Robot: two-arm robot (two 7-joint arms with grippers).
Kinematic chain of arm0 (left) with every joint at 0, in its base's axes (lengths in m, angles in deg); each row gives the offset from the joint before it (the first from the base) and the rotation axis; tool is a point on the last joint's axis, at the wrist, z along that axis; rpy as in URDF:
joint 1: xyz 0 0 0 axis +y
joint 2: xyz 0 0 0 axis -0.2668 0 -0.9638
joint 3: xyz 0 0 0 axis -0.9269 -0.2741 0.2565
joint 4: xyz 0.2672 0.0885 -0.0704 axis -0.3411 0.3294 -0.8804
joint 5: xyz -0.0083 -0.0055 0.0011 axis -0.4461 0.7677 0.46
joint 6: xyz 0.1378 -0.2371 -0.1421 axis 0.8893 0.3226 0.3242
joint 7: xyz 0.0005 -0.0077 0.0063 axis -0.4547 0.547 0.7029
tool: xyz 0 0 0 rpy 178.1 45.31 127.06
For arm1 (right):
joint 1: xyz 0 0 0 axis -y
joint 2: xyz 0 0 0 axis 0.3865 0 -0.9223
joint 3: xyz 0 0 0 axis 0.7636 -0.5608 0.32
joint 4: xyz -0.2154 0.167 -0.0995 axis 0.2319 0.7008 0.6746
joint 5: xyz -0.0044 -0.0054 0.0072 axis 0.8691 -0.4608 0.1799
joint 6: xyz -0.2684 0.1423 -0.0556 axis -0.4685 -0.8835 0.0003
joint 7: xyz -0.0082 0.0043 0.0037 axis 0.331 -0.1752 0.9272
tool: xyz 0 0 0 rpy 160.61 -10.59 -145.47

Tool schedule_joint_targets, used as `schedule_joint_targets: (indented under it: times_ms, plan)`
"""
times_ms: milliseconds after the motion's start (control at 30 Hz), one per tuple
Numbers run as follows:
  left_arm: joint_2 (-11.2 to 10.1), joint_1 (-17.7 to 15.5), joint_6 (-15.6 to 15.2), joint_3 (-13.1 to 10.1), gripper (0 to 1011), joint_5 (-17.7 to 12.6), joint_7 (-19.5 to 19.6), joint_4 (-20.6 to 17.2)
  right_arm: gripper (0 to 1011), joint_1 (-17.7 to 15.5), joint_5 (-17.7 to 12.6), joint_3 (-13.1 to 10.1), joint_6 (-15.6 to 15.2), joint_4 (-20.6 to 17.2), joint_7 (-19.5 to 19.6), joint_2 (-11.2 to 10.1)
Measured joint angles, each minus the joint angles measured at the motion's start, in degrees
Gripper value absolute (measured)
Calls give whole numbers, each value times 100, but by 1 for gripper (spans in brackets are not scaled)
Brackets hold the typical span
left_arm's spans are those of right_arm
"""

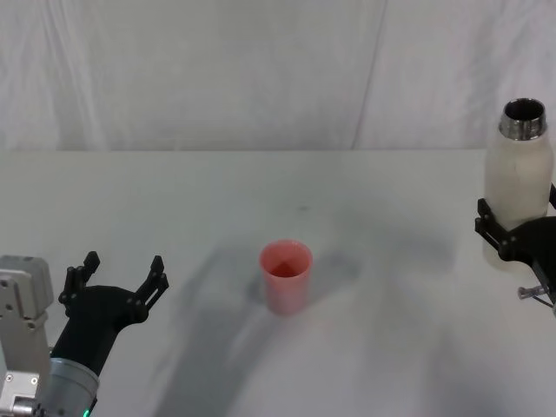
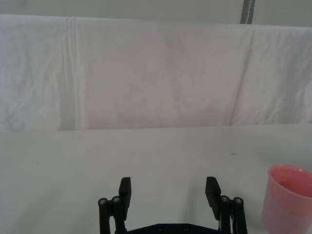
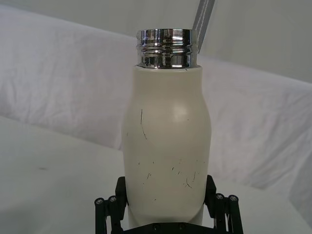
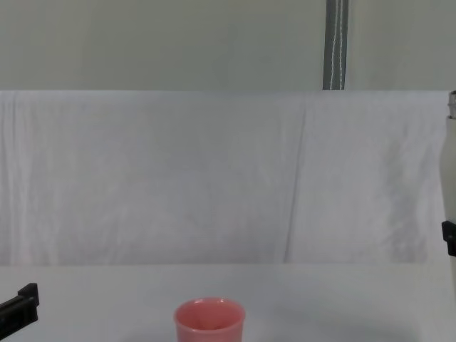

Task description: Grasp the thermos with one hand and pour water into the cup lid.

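The thermos (image 1: 519,178) is held upright above the far right of the table, a tall cream-white bottle with an open steel neck. My right gripper (image 1: 512,233) is shut on its lower body, black fingers pressing both sides. In the right wrist view the thermos (image 3: 165,141) rises between the fingers (image 3: 211,192). The chest view catches the thermos (image 4: 451,178) at its right edge. The cup lid (image 1: 286,276), a small pink cup, stands at the table's middle, well left of the thermos. My left gripper (image 1: 117,280) hovers open near the front left, the cup lid (image 2: 286,201) off to its side.
A white cloth covers the table (image 1: 174,200) and hangs as a backdrop behind it. A metal pole (image 4: 335,43) rises behind the backdrop. Bare tabletop lies between the cup lid and the thermos.
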Motion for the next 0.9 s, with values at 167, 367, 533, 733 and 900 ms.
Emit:
schedule_joint_targets:
  times_ms: [167,367,533,733,900]
  plan:
    - [0,0,0,0,1001,-1,0,0,950,116,84,39,30,57,-32,4]
    - [0,0,0,0,1001,0,0,0,950,346,289,199,119,279,-106,-19]
    - [0,0,0,0,1001,0,0,0,950,599,547,406,188,524,-149,-55]
    - [0,0,0,0,1001,0,0,0,950,844,790,617,227,723,-200,-99]
    - [0,0,0,0,1001,0,0,0,950,982,1114,801,260,797,-202,-199]
